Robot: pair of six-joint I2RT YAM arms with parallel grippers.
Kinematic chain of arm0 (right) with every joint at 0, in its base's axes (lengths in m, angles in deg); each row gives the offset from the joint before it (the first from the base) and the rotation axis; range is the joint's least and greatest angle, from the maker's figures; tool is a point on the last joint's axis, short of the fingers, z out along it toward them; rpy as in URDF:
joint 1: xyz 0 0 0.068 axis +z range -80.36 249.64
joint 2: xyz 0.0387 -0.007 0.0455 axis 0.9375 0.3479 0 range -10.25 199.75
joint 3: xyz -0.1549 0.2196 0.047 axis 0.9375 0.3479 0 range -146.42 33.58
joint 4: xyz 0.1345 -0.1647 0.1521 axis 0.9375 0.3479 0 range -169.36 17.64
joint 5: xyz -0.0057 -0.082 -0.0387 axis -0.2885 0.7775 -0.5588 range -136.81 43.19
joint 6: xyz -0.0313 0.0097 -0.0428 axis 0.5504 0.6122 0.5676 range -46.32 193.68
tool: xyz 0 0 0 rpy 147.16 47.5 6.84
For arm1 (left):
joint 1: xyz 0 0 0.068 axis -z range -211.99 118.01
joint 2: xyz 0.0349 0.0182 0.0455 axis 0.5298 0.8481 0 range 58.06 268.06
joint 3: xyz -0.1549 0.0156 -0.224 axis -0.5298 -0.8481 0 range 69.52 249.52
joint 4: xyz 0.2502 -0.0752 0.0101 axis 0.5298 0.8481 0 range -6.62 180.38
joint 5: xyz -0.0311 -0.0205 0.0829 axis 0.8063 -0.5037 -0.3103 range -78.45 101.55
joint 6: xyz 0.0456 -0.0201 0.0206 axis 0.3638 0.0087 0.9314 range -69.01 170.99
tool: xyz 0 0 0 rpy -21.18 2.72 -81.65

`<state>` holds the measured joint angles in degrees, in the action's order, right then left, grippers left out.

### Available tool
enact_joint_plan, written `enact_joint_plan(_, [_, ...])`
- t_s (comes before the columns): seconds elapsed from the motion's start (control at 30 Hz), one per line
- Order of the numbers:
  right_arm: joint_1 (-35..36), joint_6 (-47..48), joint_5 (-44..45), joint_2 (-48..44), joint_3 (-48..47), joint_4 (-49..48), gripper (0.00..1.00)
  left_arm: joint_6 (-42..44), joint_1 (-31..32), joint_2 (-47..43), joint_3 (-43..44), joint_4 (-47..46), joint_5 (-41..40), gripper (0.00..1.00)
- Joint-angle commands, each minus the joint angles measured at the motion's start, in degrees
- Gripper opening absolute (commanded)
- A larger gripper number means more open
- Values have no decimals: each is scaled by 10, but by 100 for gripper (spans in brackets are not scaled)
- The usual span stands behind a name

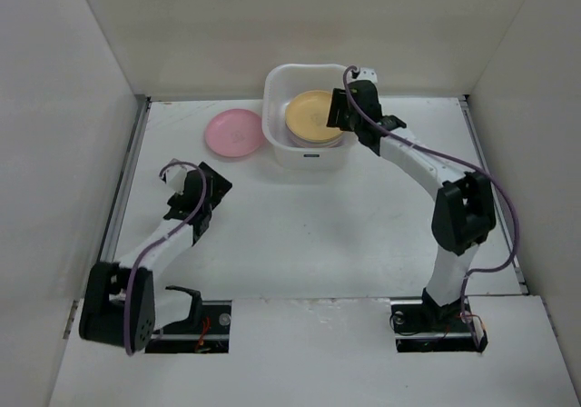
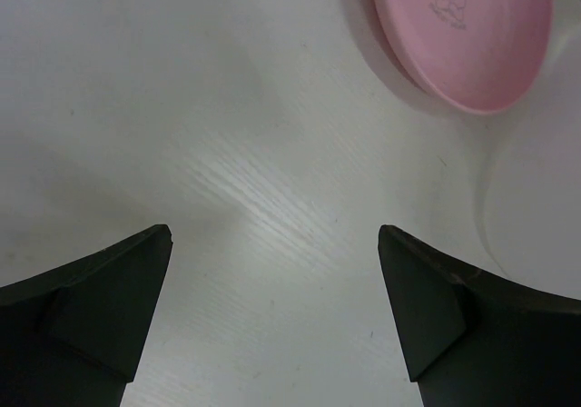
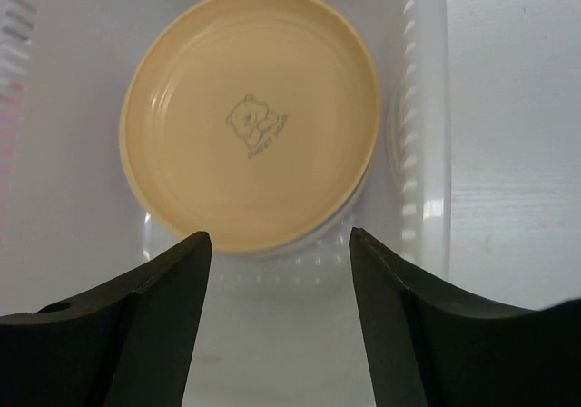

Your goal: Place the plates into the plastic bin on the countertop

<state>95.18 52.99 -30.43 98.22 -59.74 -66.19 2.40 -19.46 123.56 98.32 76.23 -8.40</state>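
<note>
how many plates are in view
2 clearly: a pink plate on the countertop left of the bin, a yellow plate inside it. Others may lie hidden beneath.

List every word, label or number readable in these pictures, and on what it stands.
Nothing is legible.
yellow plate: small script printed at its centre, too blurred to read.
pink plate: similar print, too small to read.
plastic bin: dark mark on front wall, too small to read.

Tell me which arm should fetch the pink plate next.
Left. The left gripper, open, hangs over the countertop with the pink plate just ahead in its wrist view. The right gripper, also open, is over the bin above the yellow plate, and the bin stands between it and the pink plate.
</note>
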Motion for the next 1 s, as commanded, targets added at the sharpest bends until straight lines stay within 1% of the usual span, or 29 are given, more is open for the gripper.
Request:
enact_joint_plan(0.0, [26, 8, 9, -113, 65, -61, 69, -32, -27, 85, 58, -114, 38, 100])
enact_joint_plan(0.1, [46, 5, 12, -172, 136, -82, 71, -52, -51, 177, 113, -151, 61, 100])
enact_joint_plan(0.2, [74, -8, 15, -234, 213, -103, 71, -75, -73, 245, 170, -168, 87, 100])
enact_joint_plan(0.3, [95, -25, 29, -279, 274, -125, 70, -86, -84, 298, 234, -168, 114, 95])
enact_joint_plan(0.43, [115, -30, 49, -322, 310, -125, 70, -97, -87, 354, 295, -147, 121, 89])
enact_joint_plan(0.63, [131, -30, 67, -388, 359, -128, 70, -119, -99, 407, 344, -99, 123, 76])
enact_joint_plan(0.73, [131, -33, 68, -414, 381, -128, 71, -117, -99, 410, 352, -79, 116, 72])
enact_joint_plan(0.83, [131, -37, 68, -431, 397, -129, 71, -116, -103, 421, 362, -66, 112, 69])
enact_joint_plan(0.97, [127, -38, 68, -441, 412, -130, 71, -120, -106, 449, 384, -60, 118, 60])
